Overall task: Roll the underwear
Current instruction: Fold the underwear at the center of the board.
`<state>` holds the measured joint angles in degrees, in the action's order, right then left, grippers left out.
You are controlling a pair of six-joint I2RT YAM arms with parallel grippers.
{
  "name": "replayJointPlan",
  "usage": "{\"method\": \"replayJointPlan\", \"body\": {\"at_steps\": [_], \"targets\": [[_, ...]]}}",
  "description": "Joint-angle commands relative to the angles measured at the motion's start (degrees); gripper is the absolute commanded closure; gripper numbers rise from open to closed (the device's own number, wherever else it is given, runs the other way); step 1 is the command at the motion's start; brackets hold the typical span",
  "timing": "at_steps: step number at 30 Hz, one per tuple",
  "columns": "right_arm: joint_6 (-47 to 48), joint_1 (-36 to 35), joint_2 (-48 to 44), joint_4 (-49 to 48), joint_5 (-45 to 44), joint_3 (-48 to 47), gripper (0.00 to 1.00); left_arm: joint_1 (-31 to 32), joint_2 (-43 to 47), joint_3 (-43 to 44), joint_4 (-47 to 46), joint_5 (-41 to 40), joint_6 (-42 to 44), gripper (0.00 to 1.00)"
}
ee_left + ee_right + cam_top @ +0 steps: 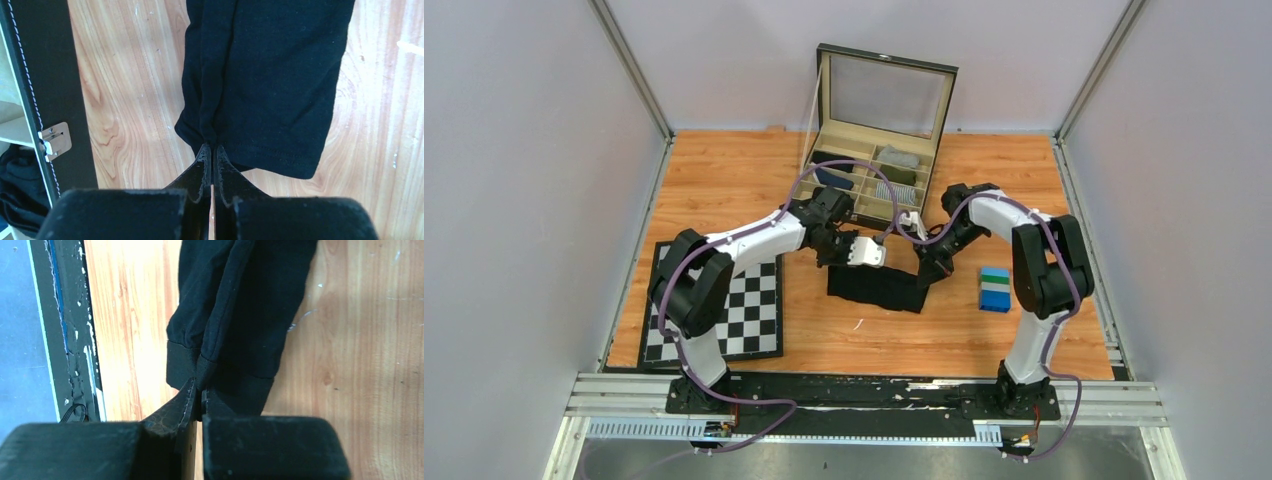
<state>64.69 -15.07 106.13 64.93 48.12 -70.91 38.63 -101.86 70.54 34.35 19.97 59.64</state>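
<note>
Tightly — underwear (879,288) between both arms' jaws

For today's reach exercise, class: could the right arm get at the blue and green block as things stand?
Likely yes: the block lies on bare table beside the right arm. But its jaws are shut on the underwear, so it must let go first.

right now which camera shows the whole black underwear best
The top external view: it shows the whole black underwear spread on the wooden table. The left wrist view shows only the hemmed end pinched in the left gripper; the right wrist view shows only the banded end pinched in the right gripper.
</note>
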Motion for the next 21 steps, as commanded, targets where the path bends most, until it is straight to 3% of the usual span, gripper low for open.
{"method": "replayJointPlan", "body": {"at_steps": [1, 21], "targets": [[2.4, 1.9, 4.9, 3.8, 3.9, -4.1, 1.00, 0.0, -1.8, 2.8, -2.4, -0.1, 0.6, 1.00], [-5.1, 4.8, 11.7, 2.5, 4.6, -4.9, 0.98, 0.1, -5.2, 4.0, -10.7, -0.4, -6.6, 0.97]]}}
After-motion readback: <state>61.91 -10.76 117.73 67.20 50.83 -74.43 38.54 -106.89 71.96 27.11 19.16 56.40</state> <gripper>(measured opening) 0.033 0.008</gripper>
